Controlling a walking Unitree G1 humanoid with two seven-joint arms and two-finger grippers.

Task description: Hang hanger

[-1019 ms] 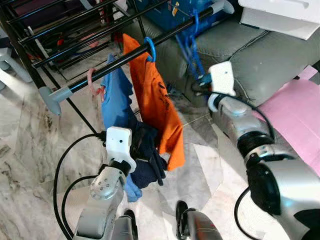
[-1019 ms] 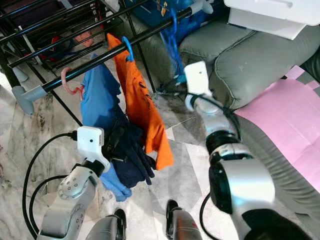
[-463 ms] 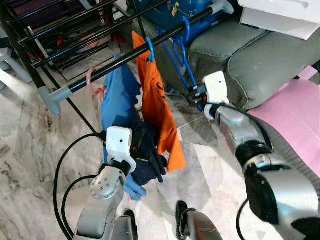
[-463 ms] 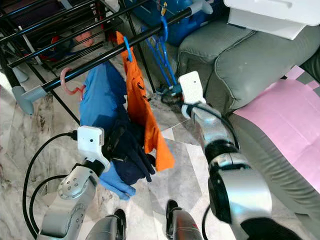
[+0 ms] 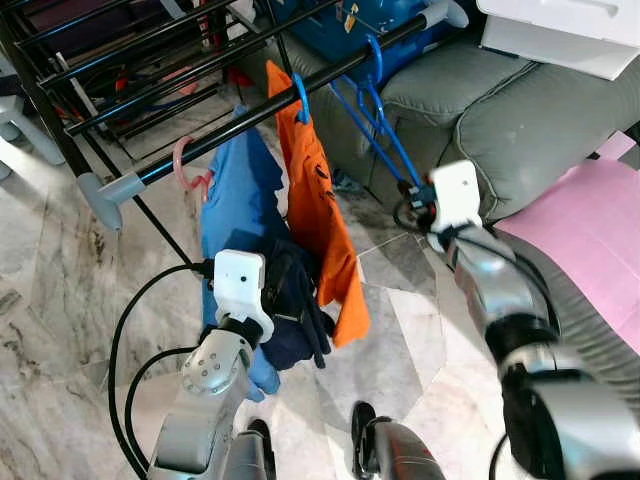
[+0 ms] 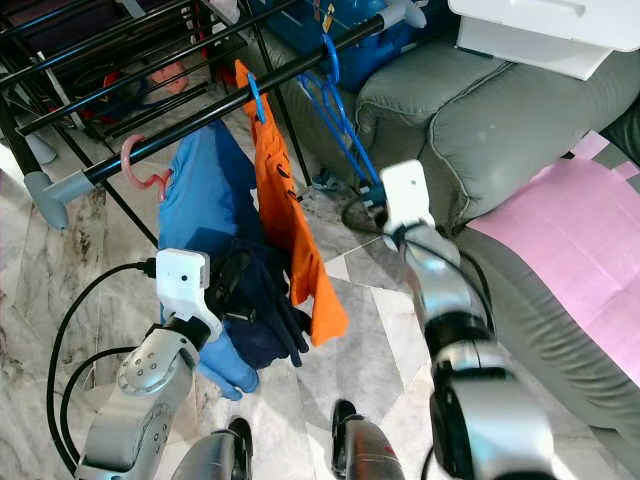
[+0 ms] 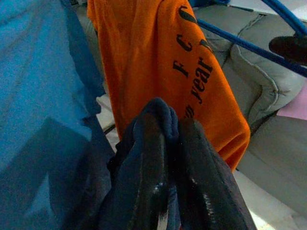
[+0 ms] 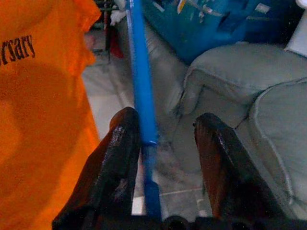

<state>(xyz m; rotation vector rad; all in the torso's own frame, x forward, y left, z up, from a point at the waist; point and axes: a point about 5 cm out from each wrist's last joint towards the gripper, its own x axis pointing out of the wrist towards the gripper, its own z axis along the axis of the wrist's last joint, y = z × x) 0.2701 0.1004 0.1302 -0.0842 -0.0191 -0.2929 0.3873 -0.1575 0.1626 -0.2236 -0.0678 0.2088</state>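
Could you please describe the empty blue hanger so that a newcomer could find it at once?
Start at the long black rail of the drying rack. Near its end by the grey sofa hangs the bare blue plastic hanger. Unlike the hangers carrying the orange shirt and blue garment, it holds no clothing.

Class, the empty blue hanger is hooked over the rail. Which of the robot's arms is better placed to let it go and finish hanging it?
Right. The right gripper is at the blue hanger, whose hook sits over the rail, one finger against it. The left gripper holds the dark garment.
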